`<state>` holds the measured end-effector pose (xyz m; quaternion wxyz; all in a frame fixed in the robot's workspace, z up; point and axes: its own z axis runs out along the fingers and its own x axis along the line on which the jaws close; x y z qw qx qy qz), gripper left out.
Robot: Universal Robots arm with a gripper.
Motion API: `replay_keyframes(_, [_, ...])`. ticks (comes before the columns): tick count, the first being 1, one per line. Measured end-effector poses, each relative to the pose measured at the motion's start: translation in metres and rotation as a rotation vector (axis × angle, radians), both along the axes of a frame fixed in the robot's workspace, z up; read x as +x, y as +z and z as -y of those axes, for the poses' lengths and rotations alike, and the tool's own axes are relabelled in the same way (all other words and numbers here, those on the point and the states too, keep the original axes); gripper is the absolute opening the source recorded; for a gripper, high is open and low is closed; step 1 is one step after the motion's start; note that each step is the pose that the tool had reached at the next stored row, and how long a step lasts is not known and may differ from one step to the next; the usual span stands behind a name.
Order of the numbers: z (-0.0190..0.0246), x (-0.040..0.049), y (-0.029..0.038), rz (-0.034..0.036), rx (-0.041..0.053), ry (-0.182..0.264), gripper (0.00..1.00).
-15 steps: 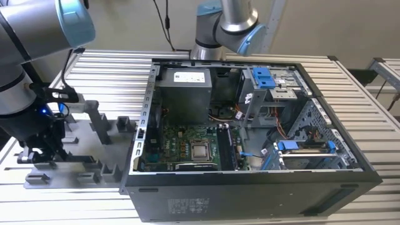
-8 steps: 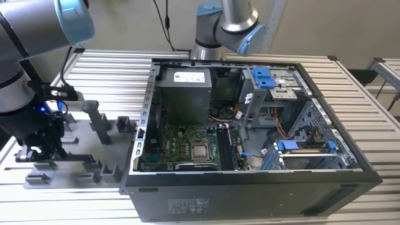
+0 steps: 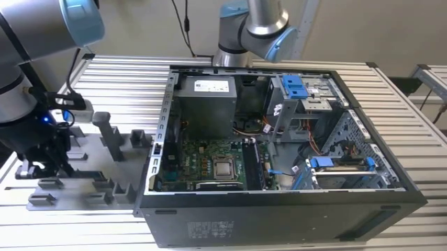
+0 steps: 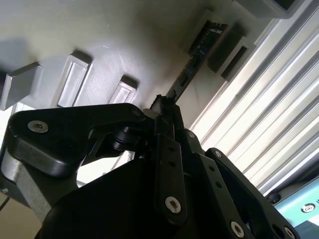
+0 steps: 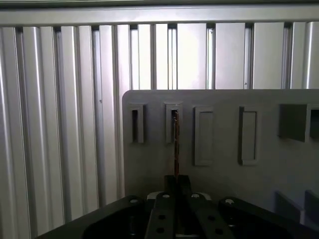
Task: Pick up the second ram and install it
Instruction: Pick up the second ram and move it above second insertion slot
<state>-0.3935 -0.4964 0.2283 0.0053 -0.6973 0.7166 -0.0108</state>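
Second ram — dark bluish board, black chips — has its long axis running straight out from the end effector, far end at a slot block of the grey fixture plate. End effector clamped on its near end. Further slot blocks flank it; the open computer case stands well apart on the slatted counter.

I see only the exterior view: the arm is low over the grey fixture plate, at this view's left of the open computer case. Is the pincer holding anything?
Observer: Yes. In the second wrist view the pincer is shut on the second ram, a thin dark stick seen edge-on.
Operator: Is it lifted free?
Observer: I cannot confirm that. In the first wrist view its far end sits at a slot block of the grey fixture plate.
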Motion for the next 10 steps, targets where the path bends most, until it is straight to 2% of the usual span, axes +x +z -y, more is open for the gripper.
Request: replay_keyframes(10, [0.0000,0.0000,0.0066,-0.0001,0.0000,0.000,0.14])
